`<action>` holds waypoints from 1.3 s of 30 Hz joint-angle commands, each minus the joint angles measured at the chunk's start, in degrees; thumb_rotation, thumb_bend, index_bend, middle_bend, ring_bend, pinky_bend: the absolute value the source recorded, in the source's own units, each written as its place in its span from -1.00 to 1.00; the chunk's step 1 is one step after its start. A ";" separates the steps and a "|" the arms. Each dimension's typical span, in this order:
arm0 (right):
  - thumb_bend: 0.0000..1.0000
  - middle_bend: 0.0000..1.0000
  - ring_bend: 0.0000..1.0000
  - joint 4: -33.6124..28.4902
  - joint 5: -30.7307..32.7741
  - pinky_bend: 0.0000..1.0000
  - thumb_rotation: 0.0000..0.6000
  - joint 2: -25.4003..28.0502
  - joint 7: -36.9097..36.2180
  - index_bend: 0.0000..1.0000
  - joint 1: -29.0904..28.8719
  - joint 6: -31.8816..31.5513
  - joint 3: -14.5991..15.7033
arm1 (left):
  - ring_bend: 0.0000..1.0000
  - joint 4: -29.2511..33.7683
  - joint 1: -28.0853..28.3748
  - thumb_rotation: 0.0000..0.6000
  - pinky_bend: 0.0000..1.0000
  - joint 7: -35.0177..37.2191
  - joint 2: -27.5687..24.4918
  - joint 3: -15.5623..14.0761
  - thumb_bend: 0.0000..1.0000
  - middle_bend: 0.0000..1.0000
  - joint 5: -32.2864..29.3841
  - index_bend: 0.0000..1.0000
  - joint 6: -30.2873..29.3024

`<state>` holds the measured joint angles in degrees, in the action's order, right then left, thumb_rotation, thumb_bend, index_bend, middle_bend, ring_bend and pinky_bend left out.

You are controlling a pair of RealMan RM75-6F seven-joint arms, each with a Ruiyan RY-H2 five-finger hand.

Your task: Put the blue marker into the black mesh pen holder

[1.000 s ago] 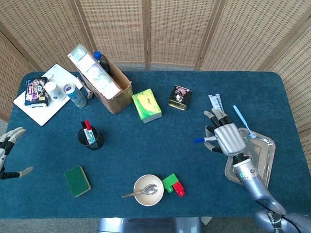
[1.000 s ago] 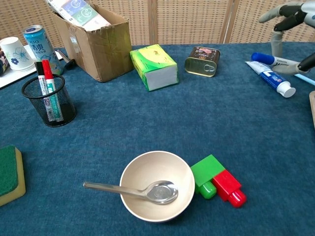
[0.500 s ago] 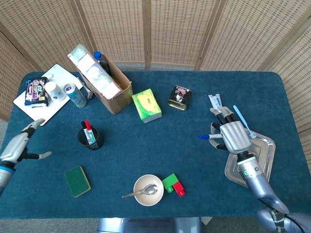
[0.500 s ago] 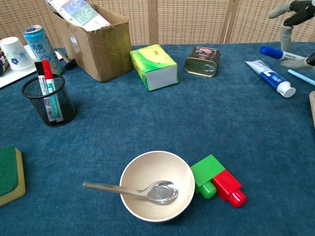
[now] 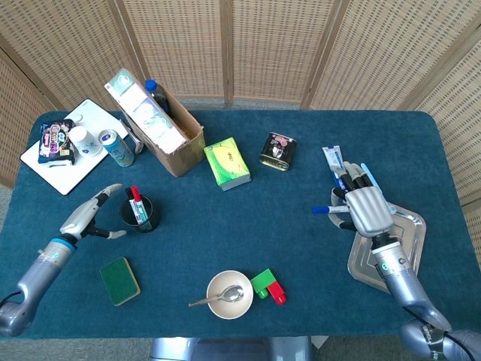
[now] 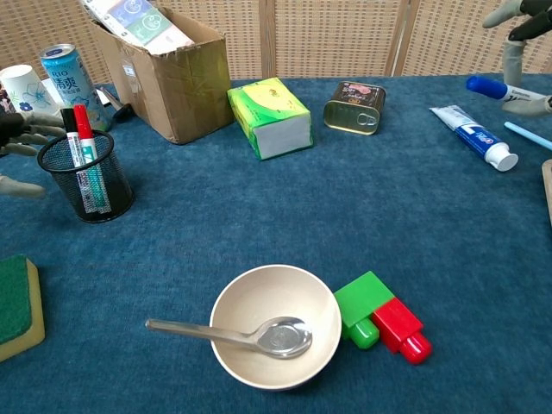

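The blue marker (image 5: pixel 325 210) (image 6: pixel 488 87), blue-capped with a white body, sticks out leftward from my right hand (image 5: pixel 366 210) (image 6: pixel 520 39), which pinches it above the table at the right side. The black mesh pen holder (image 5: pixel 140 214) (image 6: pixel 86 183) stands far off at the left and holds a red and a black marker. My left hand (image 5: pixel 93 215) (image 6: pixel 24 138) hovers open just left of the holder, fingers spread, apart from it. In the chest view only the fingers of each hand show at the frame edges.
A cardboard box (image 5: pixel 161 128), a green tissue box (image 5: pixel 227 163) and a tin can (image 5: pixel 277 151) lie across the back. Toothpaste (image 6: pixel 474 135) and a metal tray (image 5: pixel 402 256) sit near the right hand. A bowl with a spoon (image 5: pixel 229 294), green and red blocks (image 5: pixel 268 286) and a green sponge (image 5: pixel 120 280) are at the front.
My left hand has swung in from the table's left edge to beside the pen holder. My right hand has drifted slightly right and away with the marker.
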<state>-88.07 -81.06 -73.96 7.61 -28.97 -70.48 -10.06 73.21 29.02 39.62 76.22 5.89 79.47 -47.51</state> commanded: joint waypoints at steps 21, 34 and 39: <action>-0.05 -0.69 -0.98 1.08 0.00 -0.72 1.00 1.55 -2.14 0.22 1.20 -0.94 -0.01 | -0.38 1.19 2.03 1.00 -0.15 -17.34 9.48 4.70 -0.70 -0.19 -9.01 -0.23 -4.60; -0.05 -0.69 -0.98 1.66 1.33 -0.72 1.00 2.21 -3.28 0.22 1.62 -1.11 -0.93 | -0.38 12.02 6.59 1.00 -0.15 -16.48 9.57 8.07 -0.71 -0.18 -8.74 -0.22 -2.28; -0.05 -0.69 -0.98 1.68 1.45 -0.72 1.00 2.73 -3.61 0.23 1.88 -1.28 -1.03 | -0.39 13.35 10.39 1.00 -0.15 -21.21 12.86 9.26 -0.71 -0.18 -12.23 -0.22 0.68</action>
<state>-86.41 -79.62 -71.24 4.02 -27.11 -71.74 -11.08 85.93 37.79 20.33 87.49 14.47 68.81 -48.19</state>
